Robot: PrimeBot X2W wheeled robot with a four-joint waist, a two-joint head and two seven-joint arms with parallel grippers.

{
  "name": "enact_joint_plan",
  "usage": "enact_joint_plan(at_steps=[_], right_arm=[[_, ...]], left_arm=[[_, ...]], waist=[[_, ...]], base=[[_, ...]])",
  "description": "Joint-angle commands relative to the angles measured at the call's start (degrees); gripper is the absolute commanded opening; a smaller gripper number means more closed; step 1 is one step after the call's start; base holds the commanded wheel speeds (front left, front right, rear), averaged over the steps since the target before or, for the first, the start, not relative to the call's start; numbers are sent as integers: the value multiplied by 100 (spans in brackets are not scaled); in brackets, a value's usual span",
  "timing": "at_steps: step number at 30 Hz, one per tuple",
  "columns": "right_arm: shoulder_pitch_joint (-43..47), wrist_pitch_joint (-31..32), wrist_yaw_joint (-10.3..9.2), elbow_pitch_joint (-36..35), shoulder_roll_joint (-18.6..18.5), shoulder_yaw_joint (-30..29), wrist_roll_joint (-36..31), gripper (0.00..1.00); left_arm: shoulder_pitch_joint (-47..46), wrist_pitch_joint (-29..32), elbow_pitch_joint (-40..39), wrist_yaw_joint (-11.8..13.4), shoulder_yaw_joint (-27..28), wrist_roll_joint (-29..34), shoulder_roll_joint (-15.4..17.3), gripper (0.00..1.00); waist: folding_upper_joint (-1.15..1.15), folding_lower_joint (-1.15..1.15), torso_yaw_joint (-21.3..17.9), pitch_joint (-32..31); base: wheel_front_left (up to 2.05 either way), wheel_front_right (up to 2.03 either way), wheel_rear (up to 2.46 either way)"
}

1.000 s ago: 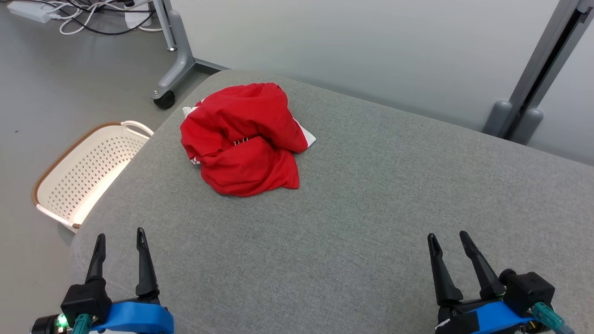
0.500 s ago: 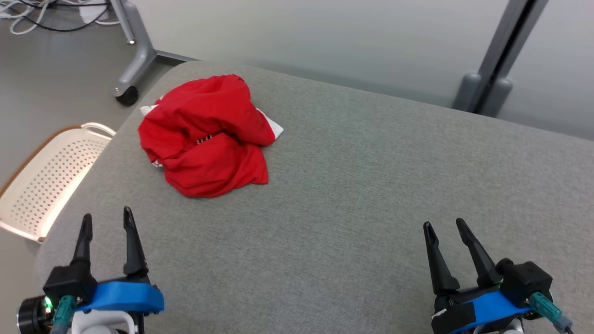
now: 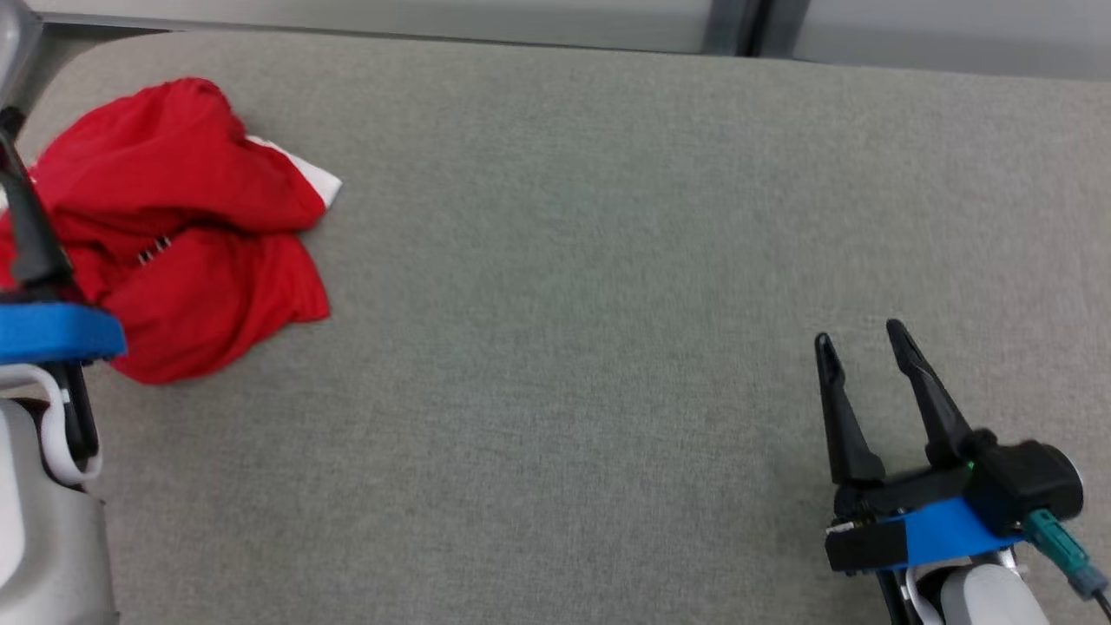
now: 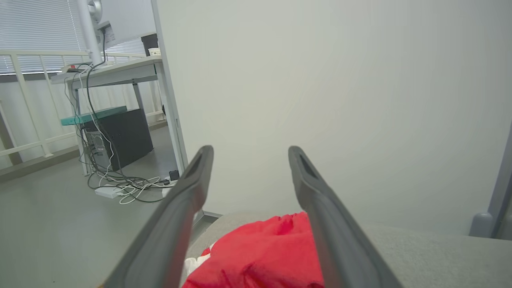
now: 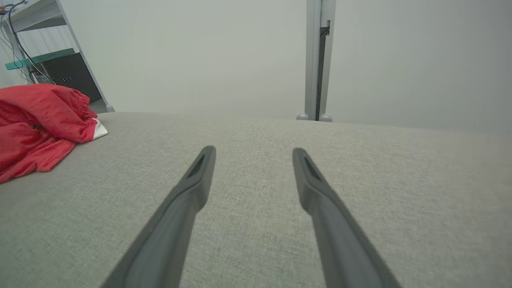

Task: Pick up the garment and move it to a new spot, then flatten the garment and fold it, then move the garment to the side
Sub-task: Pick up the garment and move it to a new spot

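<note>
Looking down from the head view, you've got the crumpled red garment with white trim sitting at the far left of the grey fabric cushion, while your right gripper hangs at the lower right, fingers spread and empty, well apart from the cloth. On the left wrist view your left gripper is spread wide and empty too, the red heap showing low between its two fingers. Right wrist view has both fingers apart above bare cushion, garment off at the left edge.
</note>
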Motion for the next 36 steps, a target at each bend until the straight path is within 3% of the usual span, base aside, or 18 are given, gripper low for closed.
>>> enact_joint_plan(at_steps=[1,6,12,23,30,31,32,33,36], right_arm=[[-66,7,3,-144,-33,-79,-103,100],[-114,73,3,-471,-33,-161,-212,100],[-139,128,3,-732,-32,-178,-266,100],[-199,207,3,-811,-32,-170,-288,100],[-231,237,3,-760,-32,-92,-245,100],[-225,237,3,-751,-33,-80,-230,100],[-214,227,3,-748,-34,-82,-220,100],[-199,222,3,-745,-33,-81,-212,100],[-145,196,3,-719,-33,-81,-170,100]], left_arm=[[-323,-15,156,-48,3,18,145,100],[-1131,196,928,-164,-72,-31,535,100],[-1626,645,1808,-311,-258,-124,778,100],[-1966,2236,3350,-450,-865,-613,849,100],[-2010,3467,3719,-444,-1303,-1149,847,100],[-1996,3615,3727,-444,-1383,-1229,855,73],[-1991,3695,3696,-445,-1441,-1310,870,17],[-1971,3725,3662,-445,-1475,-1379,907,0],[-1951,3579,3504,-445,-1548,-1501,1048,0]], waist=[[-1,-1,-72,181],[-1,-1,-243,591],[-1,-1,-319,874],[-1,-1,-320,962],[-1,-1,-362,868],[-1,-1,-382,846],[-1,-1,-393,831],[-1,-1,-405,812],[-1,-1,-438,724]], base=[[0,0,0],[0,0,0],[0,0,0],[0,0,0],[0,0,0],[0,0,0],[0,0,0],[0,0,0],[0,0,0]])
